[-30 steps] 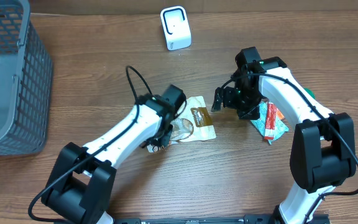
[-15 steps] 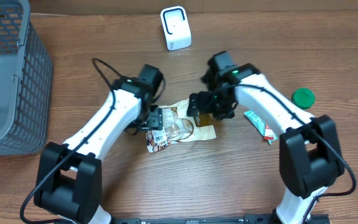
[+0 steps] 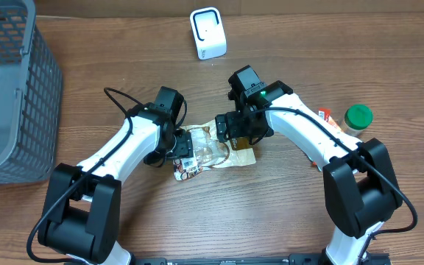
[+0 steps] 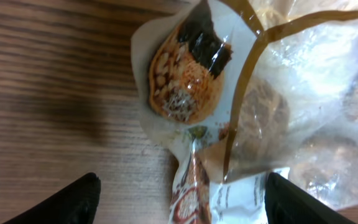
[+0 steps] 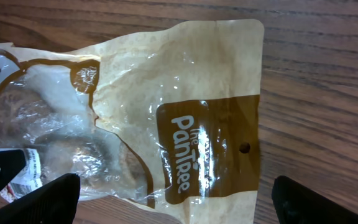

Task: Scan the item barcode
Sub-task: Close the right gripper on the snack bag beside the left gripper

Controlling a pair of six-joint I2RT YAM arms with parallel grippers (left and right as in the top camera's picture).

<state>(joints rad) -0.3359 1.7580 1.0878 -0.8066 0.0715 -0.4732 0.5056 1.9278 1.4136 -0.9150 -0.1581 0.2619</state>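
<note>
the tan and brown plastic snack bag with a clear window [image 3: 216, 149] lies flat on the wooden bench [image 3: 271, 221], directly under both tools. the left tool [image 4: 180, 200] hangs over the end with the printed food picture. its two fingers are spread wide to either side of that end and nothing is pinched between them. the right tool [image 5: 178, 200] hovers over the other end, where the brown band carries the brand lettering, and it too is fully spread and holds nothing. from where i stand it looks as if the two are set at opposite ends so that one can steady the bag while the other takes it up, though that is only my reading.

through the window the bag shows a few pale round baked pieces. a white printed label [image 3: 186, 165] sits at the end beneath the left tool. it bears the barcode.

the small white boxy scanner [image 3: 207, 32] stands upright beyond the right tool, well apart from the bag, so the bag has to be lifted and turned toward it before any scan.

far out past the left tool sits a grey mesh basket [image 3: 13, 88], and i can see nothing in the part of it that shows. off beyond the right arm are a green-lidded pot [image 3: 358, 115] and a red-orange packet [image 3: 322, 115], half hidden by the arm.
</note>
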